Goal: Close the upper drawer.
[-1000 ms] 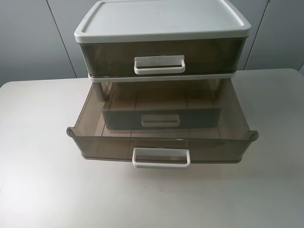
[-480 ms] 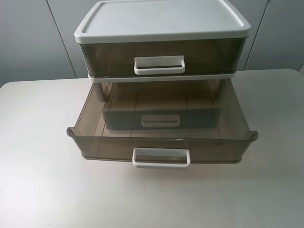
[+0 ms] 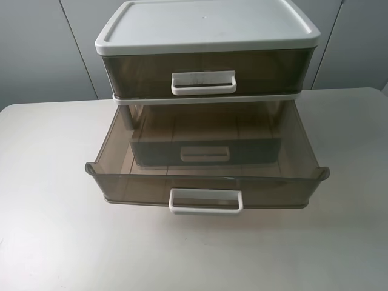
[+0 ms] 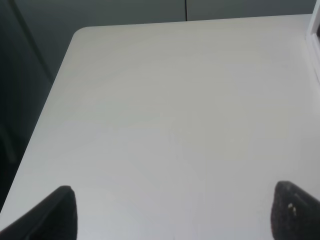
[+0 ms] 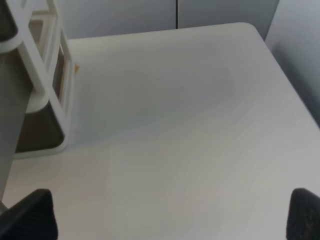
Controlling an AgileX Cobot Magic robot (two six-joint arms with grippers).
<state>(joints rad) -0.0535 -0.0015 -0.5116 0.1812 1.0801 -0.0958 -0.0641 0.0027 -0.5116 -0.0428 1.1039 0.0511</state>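
While both grippers, left (image 4: pixel 172 217) and right (image 5: pixel 172 217), hover spread wide over the table (image 3: pixel 48 242), the upper drawer (image 3: pixel 206 188) juts out beneath the shut lidded drawer (image 3: pixel 203 73).

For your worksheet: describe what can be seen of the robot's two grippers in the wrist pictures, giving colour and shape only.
Only fingertips show. The left gripper has two black, matte, rounded tips; one bears small pale specks. The right gripper shows two similar black rounded tips. No cables, markings or arm links are visible.

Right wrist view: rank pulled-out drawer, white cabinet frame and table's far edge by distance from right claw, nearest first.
1. Pulled-out drawer, alongside the right claw.
2. White cabinet frame, just beyond the drawer's side.
3. Table's far edge, at the back.
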